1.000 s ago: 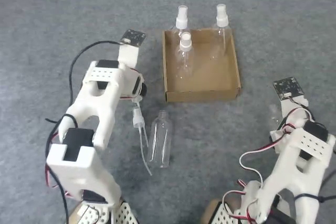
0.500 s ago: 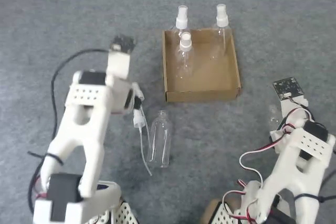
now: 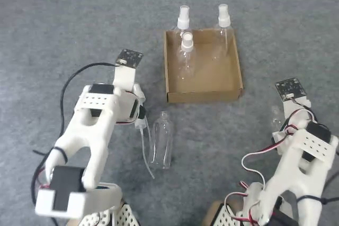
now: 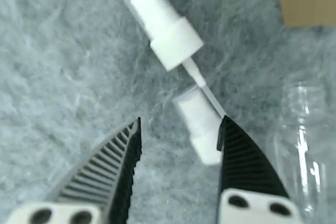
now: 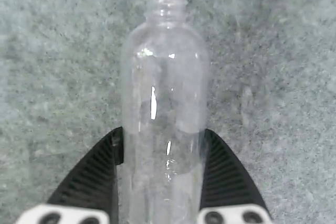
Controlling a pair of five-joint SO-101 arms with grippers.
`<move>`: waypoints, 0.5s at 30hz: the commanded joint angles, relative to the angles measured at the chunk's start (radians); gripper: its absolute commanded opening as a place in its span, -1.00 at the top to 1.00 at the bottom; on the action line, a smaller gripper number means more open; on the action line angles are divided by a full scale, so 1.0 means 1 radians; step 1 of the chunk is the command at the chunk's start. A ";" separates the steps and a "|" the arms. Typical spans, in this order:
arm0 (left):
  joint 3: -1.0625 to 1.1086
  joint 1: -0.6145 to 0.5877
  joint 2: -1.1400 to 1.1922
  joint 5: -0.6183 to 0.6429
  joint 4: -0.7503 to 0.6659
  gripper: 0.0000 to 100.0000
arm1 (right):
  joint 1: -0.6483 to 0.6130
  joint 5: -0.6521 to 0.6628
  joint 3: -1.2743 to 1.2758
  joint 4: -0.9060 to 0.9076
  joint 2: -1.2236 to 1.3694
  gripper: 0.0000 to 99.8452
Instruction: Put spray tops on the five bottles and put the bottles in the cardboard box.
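Left arm [image 3: 98, 115] has moved back toward the robot since half a second ago; right arm [image 3: 302, 157] unchanged.

- Left arm: bent forward and low over the grey carpet [image 3: 63, 30], just left of the lying bottle [image 3: 161, 140]. Left gripper [image 4: 181, 124] is spread wide, nothing clamped. The near spray top [image 4: 198, 121] lies between the jaws, against one finger.
- Right arm: folded at near right. Right gripper [image 5: 163, 132] is clamped on the held bottle [image 5: 163, 87], neck pointing away from the wrist.

Counts:
- Bottles: 5. Three capped bottles [image 3: 187, 51] stand upright in the cardboard box [image 3: 204, 96]. One uncapped bottle lies on the carpet and one is in the right gripper.
- Loose spray tops: 2, the near one plus a far spray top [image 4: 165, 27] just past the fingertips. Its tube runs back toward the near one.
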 commanded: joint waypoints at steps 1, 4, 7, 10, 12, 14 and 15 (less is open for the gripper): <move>-0.012 -0.011 0.035 -0.008 -0.046 0.57 | 0.002 0.009 -0.008 -0.012 -0.042 0.98; -0.013 -0.031 0.051 -0.011 -0.048 0.59 | 0.002 0.009 0.000 -0.012 -0.042 0.98; -0.013 -0.052 0.049 -0.012 -0.048 0.72 | 0.001 0.009 0.020 -0.019 -0.042 0.98; -0.013 -0.055 0.049 -0.044 -0.054 0.82 | 0.001 0.009 0.025 -0.019 -0.042 0.98; -0.012 -0.048 0.051 -0.072 -0.054 0.85 | 0.001 0.009 0.025 -0.019 -0.042 0.98; -0.012 -0.048 0.052 -0.080 -0.054 0.85 | 0.002 0.009 0.025 -0.019 -0.042 0.98; -0.012 -0.048 0.054 -0.083 -0.055 0.85 | 0.002 0.009 0.025 -0.019 -0.042 0.98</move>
